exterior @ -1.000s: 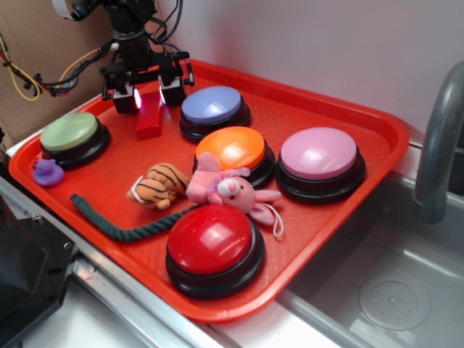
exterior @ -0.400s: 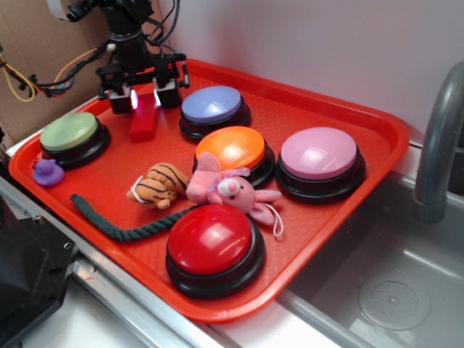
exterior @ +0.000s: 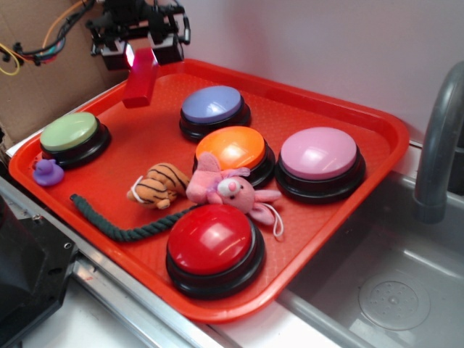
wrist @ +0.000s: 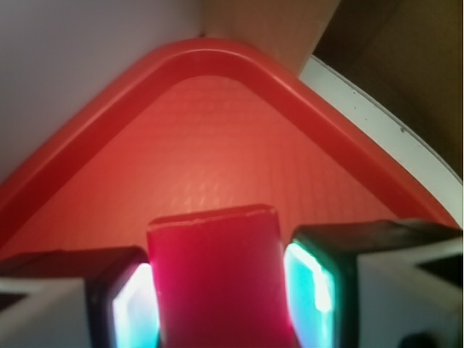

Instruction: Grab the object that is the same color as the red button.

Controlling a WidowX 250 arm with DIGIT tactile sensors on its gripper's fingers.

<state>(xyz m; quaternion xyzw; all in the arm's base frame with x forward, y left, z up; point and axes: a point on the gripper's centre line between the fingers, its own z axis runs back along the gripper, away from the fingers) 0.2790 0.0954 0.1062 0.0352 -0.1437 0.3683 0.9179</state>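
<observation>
The gripper [exterior: 141, 52] pinches the red block [exterior: 140, 78] between its fingers, clear above the tray [exterior: 348, 109]. The block sticks out from the fingers toward the exterior camera, slightly tilted.

gripper [exterior: 141, 49]: black body, blocky black fingers [wrist: 330, 250] with white outer faces. Inner pads [wrist: 308, 286] translucent, glowing teal-white in wrist view. Black cable loops above the gripper, yellow, orange and red wires [exterior: 32, 54] trailing off to one side of it.
</observation>
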